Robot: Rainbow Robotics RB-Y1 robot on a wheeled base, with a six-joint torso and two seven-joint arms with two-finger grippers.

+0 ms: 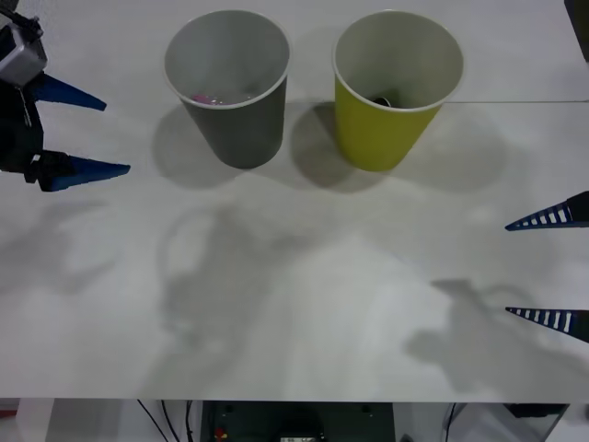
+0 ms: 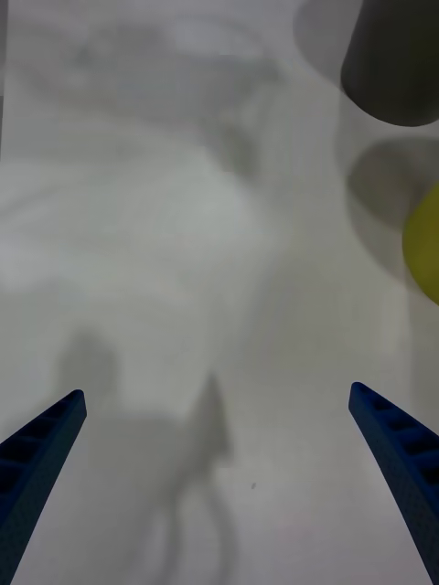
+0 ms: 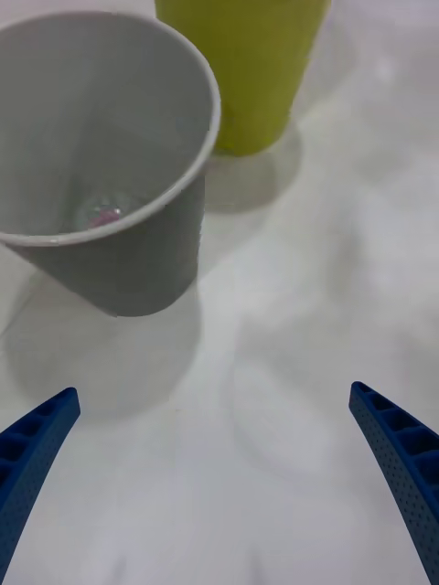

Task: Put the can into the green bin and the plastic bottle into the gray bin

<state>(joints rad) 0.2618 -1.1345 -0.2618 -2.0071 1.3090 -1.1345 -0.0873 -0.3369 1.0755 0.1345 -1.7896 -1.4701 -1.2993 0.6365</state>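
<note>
Front view: my left claw [image 1: 87, 132] and right claw [image 1: 550, 267] gape empty; plastic bottle [image 3: 102, 215], probably light and crushable, lies inside gray bin [image 1: 227, 87].

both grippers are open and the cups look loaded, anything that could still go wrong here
The left gripper hangs open close beside the gray bin, which holds the plastic bottle; a sideways swing might tip the tall cup. The gray bin and the green bin stand near each other, so one falling could knock the other. Something dark lies in the green bin, but it is too hidden to confirm as the can. The right gripper is open at the table's edge, well away.
</note>
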